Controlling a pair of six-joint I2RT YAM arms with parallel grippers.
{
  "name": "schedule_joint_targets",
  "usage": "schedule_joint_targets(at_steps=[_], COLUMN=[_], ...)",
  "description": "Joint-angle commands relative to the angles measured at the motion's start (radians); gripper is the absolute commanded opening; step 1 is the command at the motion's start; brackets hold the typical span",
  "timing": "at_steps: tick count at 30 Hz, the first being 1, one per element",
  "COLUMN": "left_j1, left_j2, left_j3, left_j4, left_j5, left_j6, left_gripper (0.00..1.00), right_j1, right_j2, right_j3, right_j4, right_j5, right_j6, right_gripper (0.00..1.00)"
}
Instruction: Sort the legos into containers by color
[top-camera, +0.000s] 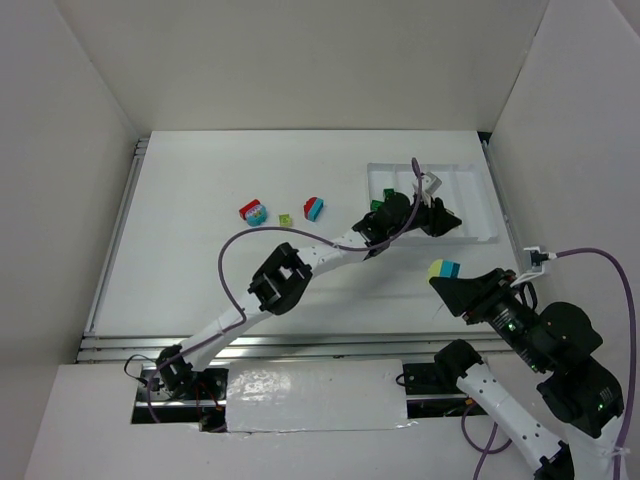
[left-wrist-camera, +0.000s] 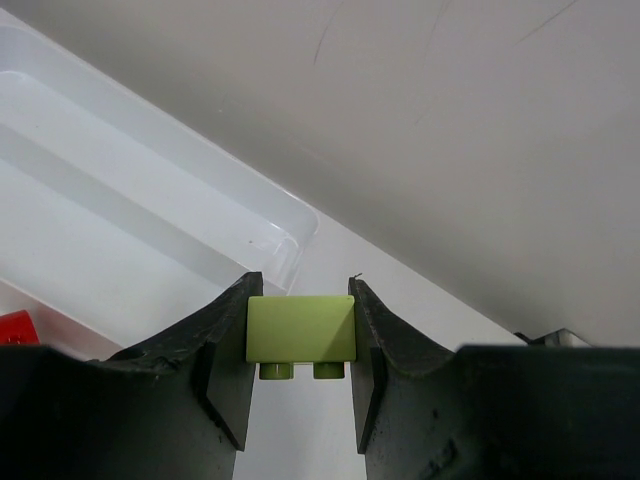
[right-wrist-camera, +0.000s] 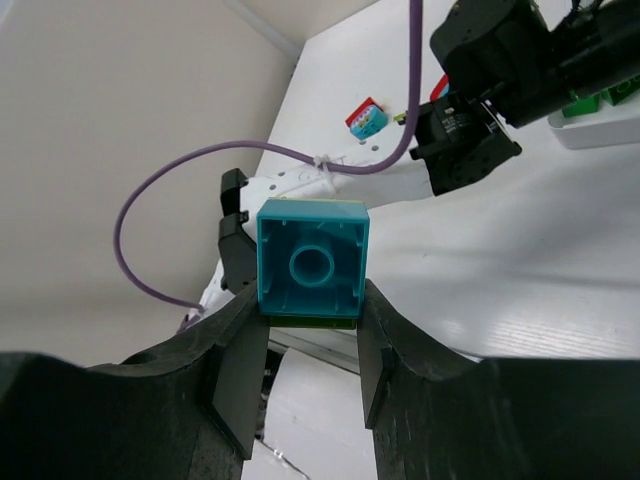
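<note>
- overhead, the white tray (top-camera: 480, 200) lies at the far right of the worktop (top-camera: 200, 280), close to the right side wall. the strip of worktop between the tray and the arm bases is open.
- the left hand (top-camera: 448, 222) reaches over the tray's near edge, closed on a yellow-green brick (left-wrist-camera: 300, 328) pinched between its fingers (left-wrist-camera: 225, 340). its wrist view shows the brick just beside the tray's rounded corner.
- the right hand (top-camera: 455, 285) is near the right edge, apart from the tray, gripping a two-colour pair (top-camera: 443, 269), teal-blue stacked on yellow-green.
- the left arm (top-camera: 290, 270) crosses the worktop diagonally, between the right hand and the loose bricks.
- loose on the worktop, well left of the tray, lie one red-and-teal pair (top-camera: 253, 212), a small yellow-green piece (top-camera: 285, 219) and a second red-and-teal pair (top-camera: 315, 208).
- a dark green brick (top-camera: 377, 205) sits at the tray's near-left corner, half hidden by the arm overhead. the right wrist view shows only part of it.
- the left wrist view shows a red piece (left-wrist-camera: 14, 326), cut off at the frame's left edge.
</note>
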Motion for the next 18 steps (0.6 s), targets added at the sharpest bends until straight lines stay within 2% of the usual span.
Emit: schedule_joint_targets(at_steps=[1,5,12,13,15,18], left_j1=[-0.014,-0.01,-0.004,-0.004,-0.006,-0.006], left_j2=[0.036,0.076,0.109,0.114,0.135,0.129], left_j3=[0.05,0.086,0.118,0.122,0.151,0.149], left_j4=[0.088,0.089,0.123,0.13,0.14,0.141], left_j5=[-0.072,-0.12,-0.166,-0.169,-0.17,-0.173], left_j6=[0.068,0.06,0.057,0.055,0.052,0.057], left_gripper=[0.34,0.45,0.54,0.6,0.62,0.71], right_j1=[-0.003,-0.003,-0.003,-0.002,-0.003,-0.003], right_j2=[-0.021,-0.048,-0.074,-0.074,-0.074,-0.074], right_j3=[0.026,0.041,0.074,0.078,0.087,0.101], right_j4=[-0.001,-0.015,-0.031,-0.035,-0.038,-0.047], right_j5=[-0.02,-0.033,-0.078,-0.082,-0.092,-0.098], right_j6=[0.014,0.031,0.053,0.054,0.054,0.054], right_gripper=[0.0,0.0,0.0,0.0,0.0,0.0])
